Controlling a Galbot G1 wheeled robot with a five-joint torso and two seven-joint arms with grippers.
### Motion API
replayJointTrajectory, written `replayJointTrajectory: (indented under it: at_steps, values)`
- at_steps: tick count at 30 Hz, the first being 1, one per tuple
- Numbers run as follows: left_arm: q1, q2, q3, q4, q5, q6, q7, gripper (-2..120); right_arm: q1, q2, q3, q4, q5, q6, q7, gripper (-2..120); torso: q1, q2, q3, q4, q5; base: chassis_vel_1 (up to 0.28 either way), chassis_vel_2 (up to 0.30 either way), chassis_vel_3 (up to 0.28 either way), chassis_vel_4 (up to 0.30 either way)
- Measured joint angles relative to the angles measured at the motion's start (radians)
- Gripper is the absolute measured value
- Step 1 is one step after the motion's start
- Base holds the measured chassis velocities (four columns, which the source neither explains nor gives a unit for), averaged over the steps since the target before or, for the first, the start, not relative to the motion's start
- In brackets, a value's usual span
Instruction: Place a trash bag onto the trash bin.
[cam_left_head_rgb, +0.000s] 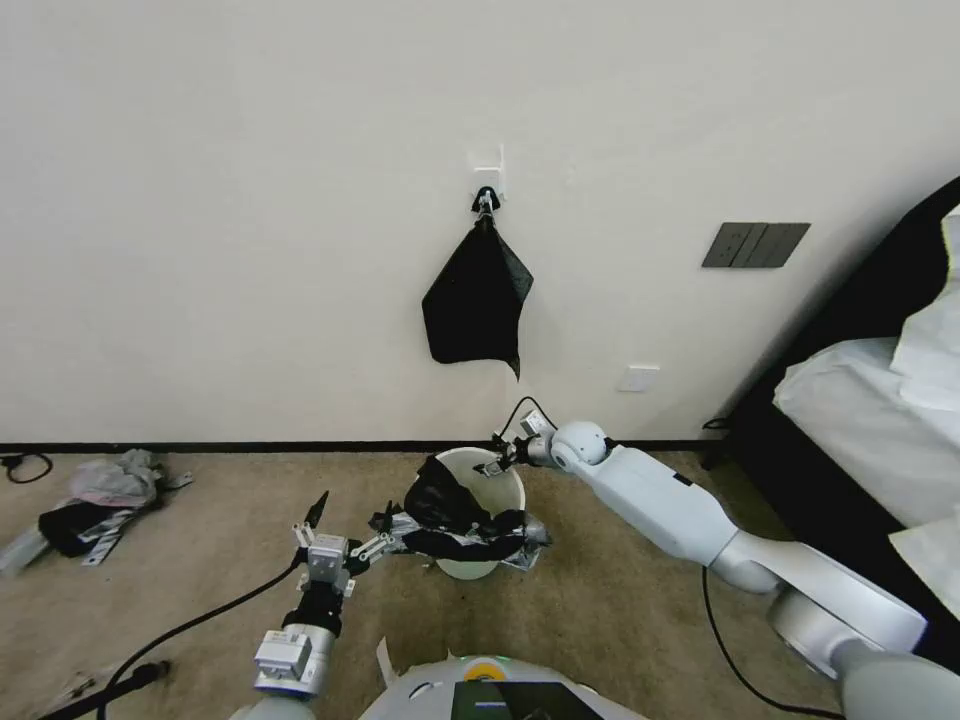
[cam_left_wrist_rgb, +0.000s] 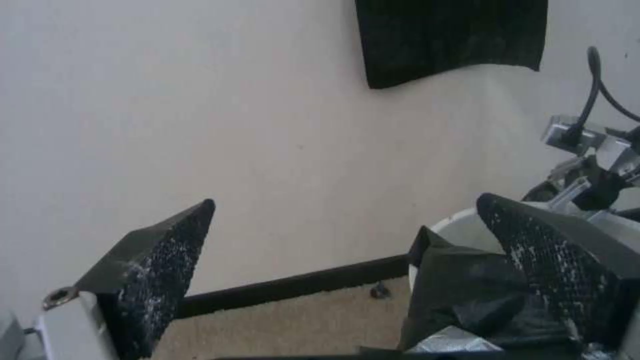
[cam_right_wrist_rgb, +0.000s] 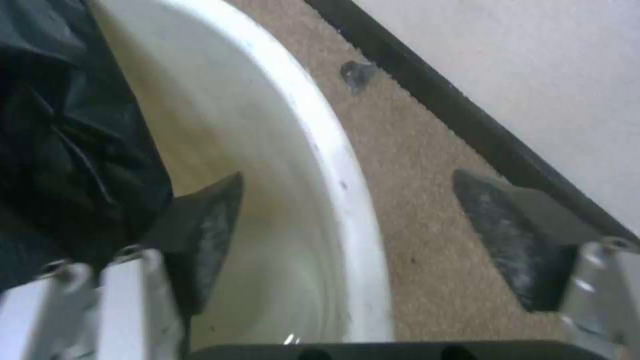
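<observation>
Carpet (cam_left_head_rgb: 620, 600) carries everything, and no readable writing or label shows on any item. Nearest the robot, the left gripper (cam_left_head_rgb: 352, 528) hovers just beside the trash bin (cam_left_head_rgb: 505, 480), its fingers spread wide with nothing between them; one fingertip (cam_left_wrist_rgb: 533, 240) sits close against the trash bag (cam_left_head_rgb: 450, 515). That glossy black bag is draped over the near side of the bin's rim, part bunched inside the mouth and part spilling down the outer wall toward the floor. At the bin's far rim, the right gripper (cam_left_head_rgb: 497, 458) straddles the rolled edge with fingers released, one inside the bucket beside the black film, the other outside above the carpet. Away to the left, near the baseboard, lies a pale plastic wad (cam_left_head_rgb: 110, 480) among dark scraps. Farther back, a flat black bundle (cam_left_head_rgb: 475, 300) hangs from a wall clip, and a bed (cam_left_head_rgb: 860, 400) stands at the right.
</observation>
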Motion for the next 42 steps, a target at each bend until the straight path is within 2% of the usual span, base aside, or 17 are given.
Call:
replayJointTrajectory:
  at_steps: [6,9,11,12,15,16,18,26,30,34,35,38,39,42]
  values:
    - [0.008,-0.001,-0.001,-0.009,-0.022,0.004,-0.001,100,0.003,-0.003,-0.002,-0.003,-0.006,0.007,-0.016,52,0.0,0.0,0.0,-0.0002,0.0,0.0,0.0,0.0,0.0]
    - [0.011,-0.002,-0.001,-0.013,-0.029,0.005,-0.001,100,0.003,-0.003,-0.002,-0.005,-0.005,0.008,-0.021,46,0.0,0.0,0.0,-0.0002,0.0,0.0,0.0,0.0,0.0]
    - [0.013,-0.004,0.001,-0.018,-0.038,0.007,-0.007,100,0.003,0.0,-0.007,-0.008,-0.004,0.01,-0.03,34,0.0,0.0,0.0,-0.0003,0.0,0.0,0.0,0.0,0.0]
    - [0.013,-0.004,0.001,-0.018,-0.038,0.007,-0.007,100,0.003,0.0,-0.007,-0.008,-0.004,0.01,-0.03,34,0.0,0.0,0.0,-0.0003,0.0,0.0,0.0,0.0,0.0]
    - [0.012,-0.004,-0.001,-0.022,-0.038,0.014,-0.02,100,0.004,0.006,-0.013,-0.012,-0.004,0.015,-0.031,20,0.0,0.0,0.0,-0.0001,0.0,0.0,0.0,0.0,0.0]
    - [0.012,-0.004,-0.001,-0.022,-0.038,0.014,-0.02,100,0.004,0.006,-0.013,-0.012,-0.004,0.015,-0.031,20,0.0,0.0,0.0,-0.0001,0.0,0.0,0.0,0.0,0.0]
    - [0.014,-0.004,-0.005,-0.029,-0.041,0.018,-0.024,100,0.005,0.006,-0.018,-0.013,-0.001,0.018,-0.031,8,0.0,0.0,0.0,-0.0002,0.0001,0.0,0.0,0.0,0.0]
    - [0.017,-0.004,-0.011,-0.037,-0.051,0.024,-0.028,100,-0.001,0.002,-0.018,-0.006,0.007,0.023,-0.026,6,0.0,0.0,0.0,-0.0002,0.0002,0.0,0.0,0.0,0.0]
    - [0.014,0.002,-0.015,-0.041,-0.07,0.03,-0.029,100,-0.012,-0.014,-0.007,0.017,0.053,0.013,0.006,6,0.0,0.0,0.0,0.0001,0.0002,0.0,0.0,0.0,0.0]
    - [-0.003,0.014,-0.026,-0.041,-0.112,0.046,-0.031,100,-0.061,-0.057,0.05,0.099,0.181,-0.028,0.154,5,0.0,0.0,0.0,-0.0003,0.0,0.0,0.0,0.0,0.0]
    - [-0.003,0.014,-0.026,-0.041,-0.112,0.046,-0.031,100,-0.061,-0.057,0.05,0.099,0.181,-0.028,0.154,5,0.0,0.0,0.0,-0.0003,0.0,0.0,0.0,0.0,0.0]
    - [-0.021,0.024,-0.033,-0.04,-0.146,0.057,-0.033,100,-0.131,-0.092,0.127,0.186,0.279,-0.055,0.29,5,0.0,0.0,0.0,-0.0003,-0.0001,0.0,0.0,0.0,0.0]
    - [-0.021,0.024,-0.033,-0.04,-0.146,0.057,-0.033,100,-0.131,-0.092,0.127,0.186,0.279,-0.055,0.29,5,0.0,0.0,0.0,-0.0003,-0.0001,0.0,0.0,0.0,0.0]
    - [-0.047,0.039,-0.037,-0.034,-0.188,0.075,-0.034,100,-0.227,-0.131,0.206,0.299,0.39,-0.054,0.416,5,0.0,0.0,0.0,-0.0002,0.0003,0.0,0.0,0.0,0.0]
